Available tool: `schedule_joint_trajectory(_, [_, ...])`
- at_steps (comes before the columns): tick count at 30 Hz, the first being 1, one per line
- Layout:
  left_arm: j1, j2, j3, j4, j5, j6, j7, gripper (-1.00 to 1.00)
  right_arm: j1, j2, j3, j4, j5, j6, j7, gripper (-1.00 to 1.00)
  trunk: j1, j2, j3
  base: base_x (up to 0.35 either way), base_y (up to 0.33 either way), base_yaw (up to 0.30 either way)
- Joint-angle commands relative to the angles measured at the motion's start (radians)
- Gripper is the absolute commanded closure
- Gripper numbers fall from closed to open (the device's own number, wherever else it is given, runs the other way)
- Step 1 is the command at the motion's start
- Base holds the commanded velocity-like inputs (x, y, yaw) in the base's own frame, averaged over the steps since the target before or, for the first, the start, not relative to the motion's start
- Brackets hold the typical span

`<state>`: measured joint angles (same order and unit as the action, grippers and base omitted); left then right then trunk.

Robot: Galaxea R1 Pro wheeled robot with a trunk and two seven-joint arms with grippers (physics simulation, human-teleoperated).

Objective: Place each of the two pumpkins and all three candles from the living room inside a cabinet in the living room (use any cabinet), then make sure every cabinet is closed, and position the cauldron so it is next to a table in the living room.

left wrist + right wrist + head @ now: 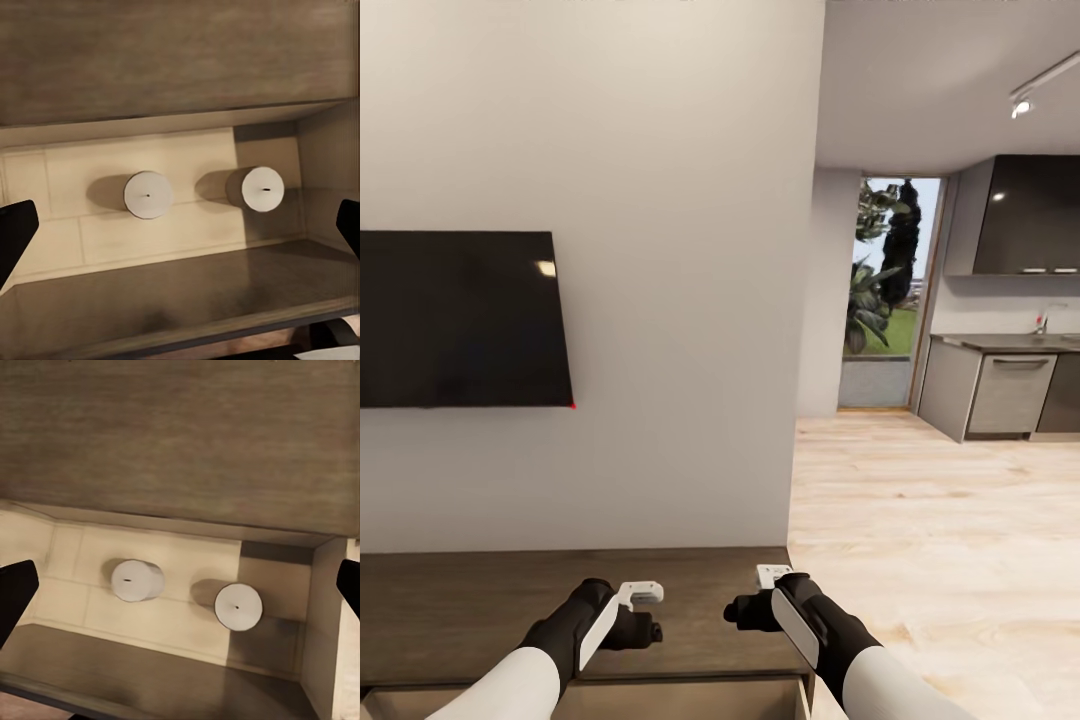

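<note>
Two squat white cylinder candles (137, 580) (238, 606) stand side by side in the open pale-beige drawer (52, 180) of the long dark-brown wooden cabinet (450, 600), lower frame. Above it, left gripper (643, 592) and right gripper (768, 576) hover spread wide, holding nothing.

Both forearms were smooth white tubes ending in black, rounded wrist housings. Each wrist carried a white panel along its side. The left gripper (643, 592) and right gripper (770, 577) had small white blocks at their ends. In the wrist views the fingers (15, 232) appeared plain matte black.
</note>
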<state>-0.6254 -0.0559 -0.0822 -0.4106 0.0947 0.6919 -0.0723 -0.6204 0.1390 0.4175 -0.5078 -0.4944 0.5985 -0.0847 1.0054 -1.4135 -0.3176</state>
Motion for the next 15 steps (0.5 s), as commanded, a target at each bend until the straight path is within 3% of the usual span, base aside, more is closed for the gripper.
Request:
schedule_joint_trajectory(1, [0.0, 0.001, -0.007, -0.002, 0.009, 0.004, 0.003, -1.0, -0.001, 0.0, 0.006, -0.002, -0.01, 0.003, -0.009, -1.0, -0.004, 0.006, 0.002, 0.0, 0.0, 0.0])
schedule_joint_trajectory(15, [0.0, 0.001, -0.007, -0.002, 0.01, 0.002, 0.004, -1.0, -0.001, 0.0, 0.004, -0.002, -0.009, 0.003, -0.009, -1.0, -0.058, 0.104, 0.045, 0.0, 0.0, 0.024])
